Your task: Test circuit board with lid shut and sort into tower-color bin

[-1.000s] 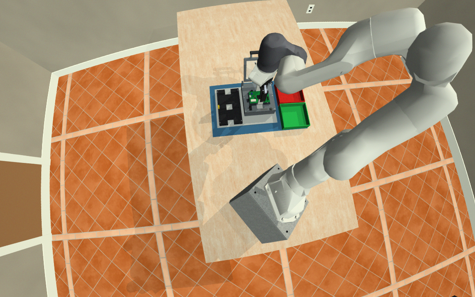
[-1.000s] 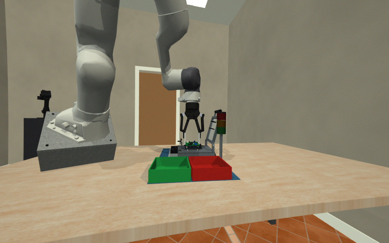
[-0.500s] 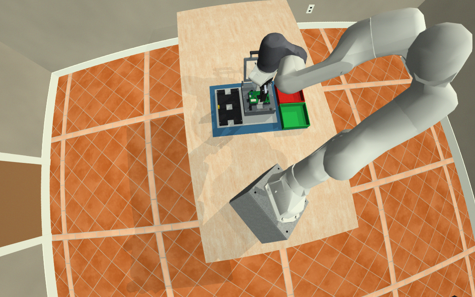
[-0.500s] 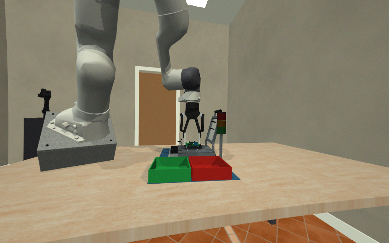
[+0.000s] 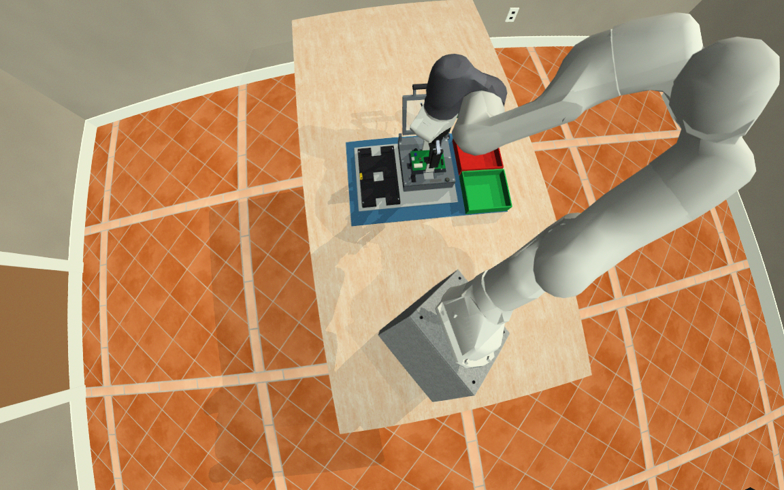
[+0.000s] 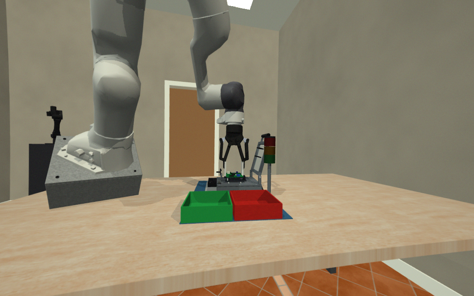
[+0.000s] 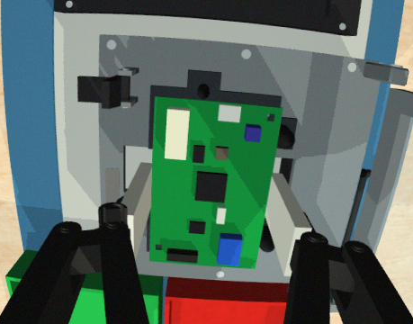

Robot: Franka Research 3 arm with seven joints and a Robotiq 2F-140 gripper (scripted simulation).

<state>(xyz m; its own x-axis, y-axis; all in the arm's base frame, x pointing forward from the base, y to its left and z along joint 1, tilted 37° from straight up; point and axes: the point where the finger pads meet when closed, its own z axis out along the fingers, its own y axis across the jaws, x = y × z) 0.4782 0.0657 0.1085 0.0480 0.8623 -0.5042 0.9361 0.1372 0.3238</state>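
Circuit board (image 7: 212, 183): face up, held above the tester's plate, green with dark chips, a blue part and a white connector.
Board's tilt: skewed a little against the tester's edges in the wrist view.
Fingers: about half open, one pale pad against each long side of the board, gripping it.
Gripper (image 6: 234, 169): pointing straight down over the tester, fingertips close above the plate.
Tester (image 7: 327, 168): grey block on the blue mat, directly under the board; whether the board touches the pins cannot be told.
Black post (image 7: 202, 89): on the plate just past the board's far short edge.
Latch hook (image 7: 104, 90): black piece on the tester's edge, beside the board's connector corner.
Lid (image 6: 258, 158): open, leaning up and away from the tester on the signal tower's side.
Signal tower (image 6: 269, 149): on a pole just beside the tester, its bands dull, none plainly lit.
Tray (image 5: 376, 154): black, on the mat, on the tester's side away from the bins.
Red bin (image 6: 257, 206): on the mat, near the tester.
Green bin (image 6: 205, 207): touching the red bin, equally near the tester.
Mat (image 5: 407, 209): blue, on the worktop (image 6: 342, 220), under tester, tray and bins.
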